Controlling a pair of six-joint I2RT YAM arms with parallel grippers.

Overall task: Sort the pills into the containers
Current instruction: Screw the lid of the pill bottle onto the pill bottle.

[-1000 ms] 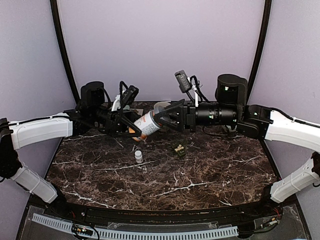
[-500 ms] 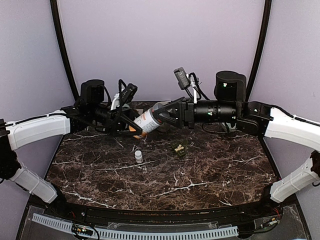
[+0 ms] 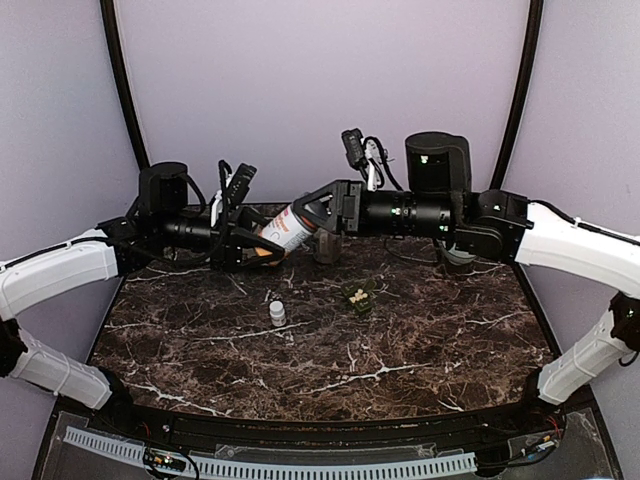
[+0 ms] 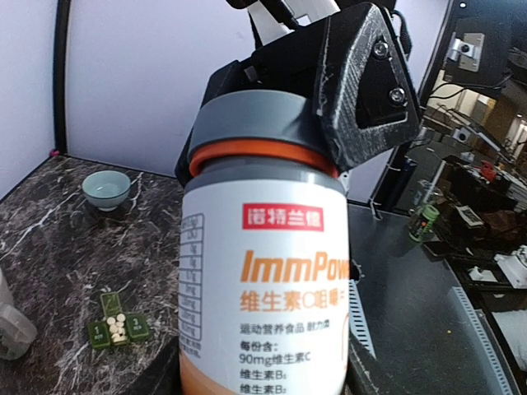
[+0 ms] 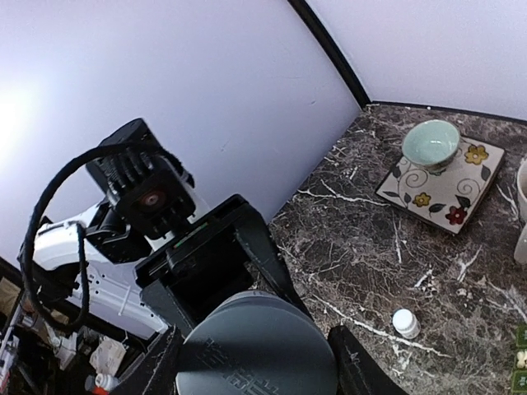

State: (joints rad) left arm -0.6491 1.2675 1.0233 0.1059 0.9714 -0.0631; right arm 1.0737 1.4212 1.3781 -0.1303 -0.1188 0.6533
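**Bottle in the air, cap on: sorting barely begun**

- Supplement bottle point(image 3: 283, 230) is held clear of the table point(image 3: 420, 350), tilted, in the upper middle of the overhead view, between both arms.
- Left gripper point(image 3: 258, 245) is clamped round the bottle's lower body. Its fingers are partly visible in its own wrist view, where the label fills the middle of the frame.
- Right gripper point(image 3: 312, 212) is closed on the grey cap point(image 5: 255, 354), one finger on each side. The cap looks seated, with the orange ring under it showing.
- Pill box point(image 3: 357, 297) lies flat at centre frame, below and right of the bottle and well apart from it. The left wrist view shows white pills point(image 4: 118, 327) in its middle compartment. The side compartments look empty, though they are too small to be sure.
- Judgement: one compartment is filled. Left to do: uncap, tip pills out, fill the rest.
- Around: a small white vial point(image 3: 277, 313) stands upright left of the box. A pale green bowl point(image 5: 435, 141) sits on a floral tile point(image 5: 461, 197), upper right in the right wrist view.
- In the way: nothing lies between the bottle and the box. The vial is close enough to be knocked on the way down.
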